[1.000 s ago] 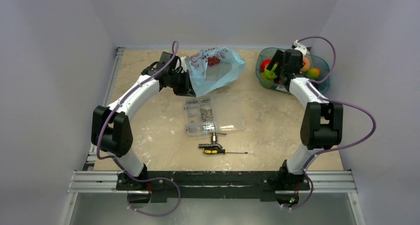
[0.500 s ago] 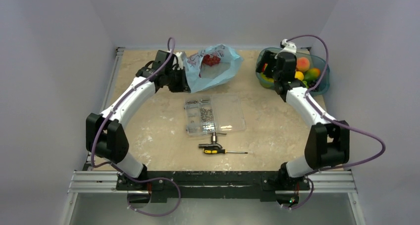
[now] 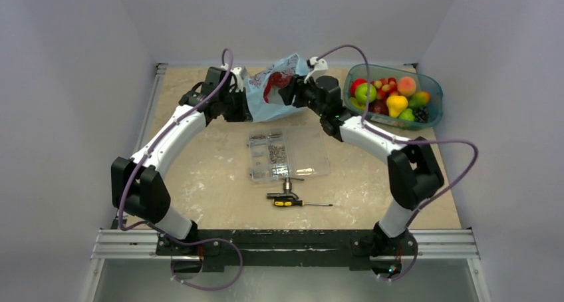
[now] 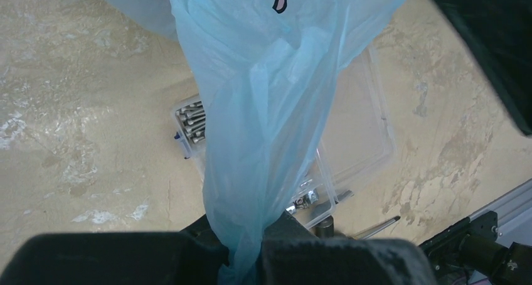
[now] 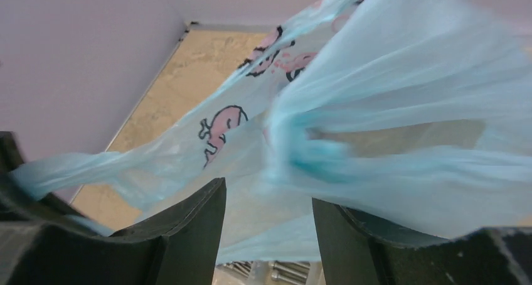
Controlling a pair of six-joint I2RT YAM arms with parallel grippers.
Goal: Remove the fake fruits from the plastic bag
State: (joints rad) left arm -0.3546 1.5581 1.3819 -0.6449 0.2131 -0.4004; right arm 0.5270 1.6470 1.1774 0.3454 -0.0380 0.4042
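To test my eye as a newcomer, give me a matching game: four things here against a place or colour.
1 plastic bag
2 tub
3 compartment box
4 screwdriver

A table centre, flat
B far right, full of fruits
C light blue, pink marks
D yellow and black handle

Pairs: 1-C, 2-B, 3-A, 4-D

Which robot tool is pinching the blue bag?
The left tool: it is shut tight on a bunched strip of the thin light blue plastic bag. The right tool stands open, gripping nothing.
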